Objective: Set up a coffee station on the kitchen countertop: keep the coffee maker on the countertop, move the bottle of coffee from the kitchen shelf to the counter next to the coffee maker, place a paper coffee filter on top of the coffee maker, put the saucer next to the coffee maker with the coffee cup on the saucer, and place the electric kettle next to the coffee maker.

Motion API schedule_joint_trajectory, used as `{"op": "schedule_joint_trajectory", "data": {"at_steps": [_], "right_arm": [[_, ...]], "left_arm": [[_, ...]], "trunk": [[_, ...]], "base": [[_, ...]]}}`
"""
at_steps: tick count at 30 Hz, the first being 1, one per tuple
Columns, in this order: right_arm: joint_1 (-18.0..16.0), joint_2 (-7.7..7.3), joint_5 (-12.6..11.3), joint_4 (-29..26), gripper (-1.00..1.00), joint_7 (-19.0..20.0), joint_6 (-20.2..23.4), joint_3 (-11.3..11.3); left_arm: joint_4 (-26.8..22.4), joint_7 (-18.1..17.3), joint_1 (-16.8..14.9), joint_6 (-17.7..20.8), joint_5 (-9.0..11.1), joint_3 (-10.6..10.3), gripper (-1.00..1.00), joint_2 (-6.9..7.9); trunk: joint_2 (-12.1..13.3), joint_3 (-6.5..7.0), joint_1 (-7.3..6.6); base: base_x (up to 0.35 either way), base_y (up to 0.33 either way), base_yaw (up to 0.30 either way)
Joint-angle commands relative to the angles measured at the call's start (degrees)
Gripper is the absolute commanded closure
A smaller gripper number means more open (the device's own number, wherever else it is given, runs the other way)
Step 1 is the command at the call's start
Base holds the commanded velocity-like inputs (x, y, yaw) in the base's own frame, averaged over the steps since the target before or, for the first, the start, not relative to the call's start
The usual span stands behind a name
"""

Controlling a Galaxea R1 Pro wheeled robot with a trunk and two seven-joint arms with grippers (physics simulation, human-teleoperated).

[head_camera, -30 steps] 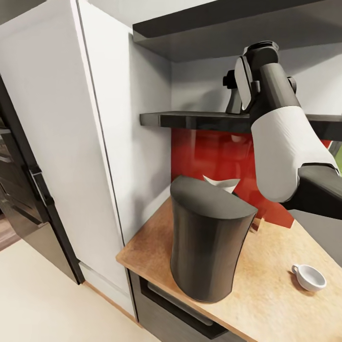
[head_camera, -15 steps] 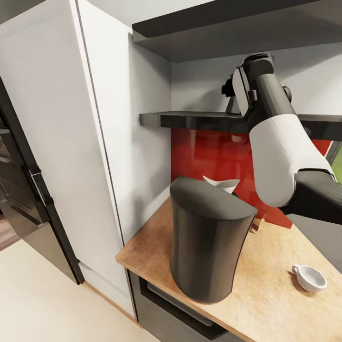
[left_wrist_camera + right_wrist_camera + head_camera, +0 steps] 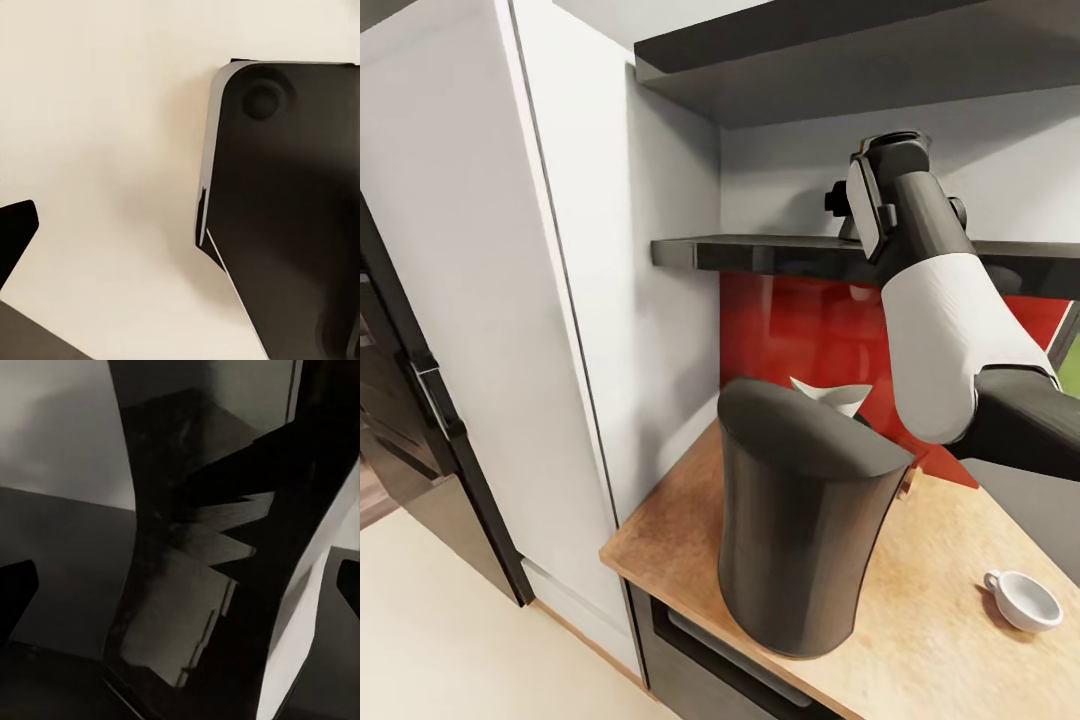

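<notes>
The dark grey coffee maker [image 3: 792, 525] stands at the near left end of the wooden countertop [image 3: 930, 640]. A white paper coffee filter [image 3: 830, 394] peeks up at its top rear. To the right, a white coffee cup [image 3: 1027, 602] sits bare on the counter. My right arm [image 3: 920, 290] is raised, its wrist at the dark kitchen shelf [image 3: 780, 254]. My right gripper [image 3: 184, 585] is open, with a tall dark shape [image 3: 169, 547] close between its spread fingers; I cannot tell if it is the bottle of coffee. My left gripper [image 3: 184, 225] hangs open over the floor.
A tall white cabinet [image 3: 510, 300] flanks the counter's left end, with a dark appliance [image 3: 400, 400] beyond it. A second shelf [image 3: 860, 70] runs overhead. A red backsplash [image 3: 800, 330] lies under the lower shelf. The robot's dark base [image 3: 292, 210] is beside the left gripper.
My right wrist has dropped a little and shifted left, closer to the lower shelf. The head camera has also shifted slightly, so the counter things sit lower in the picture.
</notes>
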Motion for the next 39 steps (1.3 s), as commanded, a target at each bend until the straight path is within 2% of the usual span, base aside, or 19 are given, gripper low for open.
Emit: {"op": "schedule_joint_trajectory", "data": {"at_steps": [1, 36, 37, 39], "right_arm": [[-0.1, 0.07, 0.3, 0.0, -1.00, 0.0, 0.2, -0.2], [-0.1, 0.07, 0.3, -1.2, -1.00, 0.0, 0.2, -0.2], [-0.1, 0.07, 0.3, -1.2, 1.00, 0.0, 0.2, -0.2], [-0.1, 0.07, 0.3, -1.2, 1.00, 0.0, 0.2, -0.2]], "left_arm": [[-0.1, 0.1, 0.0, -0.1, -0.3, 0.3, -1.00, -0.02], [-0.1, 0.1, 0.0, -0.1, -0.3, 0.3, -1.00, -0.11], [-0.1, 0.1, 0.0, -0.1, -0.3, 0.3, -1.00, -0.11], [-0.1, 0.1, 0.0, -0.1, -0.3, 0.3, -1.00, -0.11]], "trunk": [[-0.1, -0.12, 0.04], [-0.1, -0.12, 0.04], [-0.1, -0.12, 0.04], [-0.1, -0.12, 0.04]], "base": [[0.005, 0.000, 0.000], [0.031, -0.017, 0.000], [0.003, 0.000, 0.000], [0.001, 0.000, 0.000]]}}
